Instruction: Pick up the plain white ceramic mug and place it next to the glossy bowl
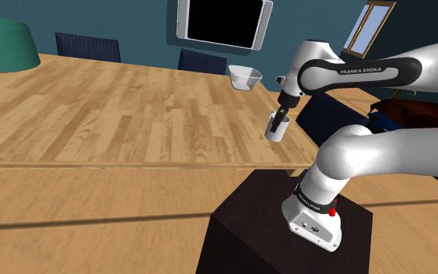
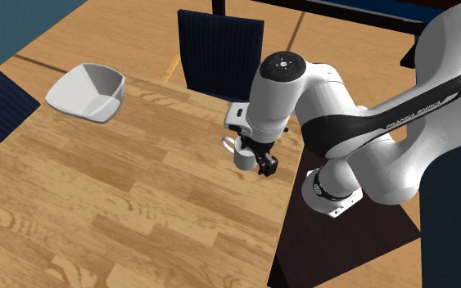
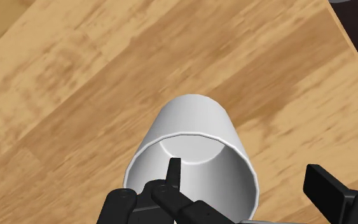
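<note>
You have open wooden table across the shoulder view's left, a dark chair behind its far edge, then the white bowl apart from the white mug near the right edge, where the gripper is spread, one finger inside the rim, one outside.

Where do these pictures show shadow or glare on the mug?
Shoulder view: the mug looks bright white, no glare. Second exterior view: it is duller grey, without a clear shadow on the table. Wrist view: soft grey shading inside it.
</note>
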Controlling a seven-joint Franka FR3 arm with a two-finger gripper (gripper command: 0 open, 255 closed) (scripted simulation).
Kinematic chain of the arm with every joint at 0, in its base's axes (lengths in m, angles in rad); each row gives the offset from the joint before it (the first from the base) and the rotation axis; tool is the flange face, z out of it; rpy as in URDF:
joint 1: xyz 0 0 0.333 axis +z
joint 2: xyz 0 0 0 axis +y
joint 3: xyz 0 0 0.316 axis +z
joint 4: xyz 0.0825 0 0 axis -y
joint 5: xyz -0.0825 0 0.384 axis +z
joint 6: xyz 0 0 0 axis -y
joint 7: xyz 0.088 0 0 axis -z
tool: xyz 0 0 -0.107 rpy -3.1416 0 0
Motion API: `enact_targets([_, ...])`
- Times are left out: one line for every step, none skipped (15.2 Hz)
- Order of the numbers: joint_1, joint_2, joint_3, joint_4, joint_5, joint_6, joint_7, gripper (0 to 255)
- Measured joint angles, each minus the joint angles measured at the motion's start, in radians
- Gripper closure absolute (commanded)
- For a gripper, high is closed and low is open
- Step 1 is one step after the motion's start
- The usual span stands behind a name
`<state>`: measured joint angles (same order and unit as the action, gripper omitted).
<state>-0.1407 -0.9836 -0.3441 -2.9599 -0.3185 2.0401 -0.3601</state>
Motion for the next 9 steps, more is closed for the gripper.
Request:
enact_targets([0.000,0.001,0.000,0.000,0.000,0.001,0.000,0])
enact_targets([0.000,0.001,0.000,-0.001,0.000,0.002,0.000,0])
enact_targets([0.000,0.001,0.000,-0.001,0.000,0.002,0.000,0])
enact_targets([0.000,0.001,0.000,-0.001,0.000,0.002,0.000,255])
enact_targets([0.000,0.001,0.000,-0.001,0.000,0.002,0.000,255])
enact_targets([0.000,0.001,0.000,-0.001,0.000,0.002,0.000,255])
enact_targets([0.000,0.001,0.000,-0.001,0.000,0.002,0.000,255])
enact_targets([0.000,0.001,0.000,-0.001,0.000,0.002,0.000,255])
enact_targets([0.000,0.001,0.000,-0.001,0.000,0.002,0.000,255])
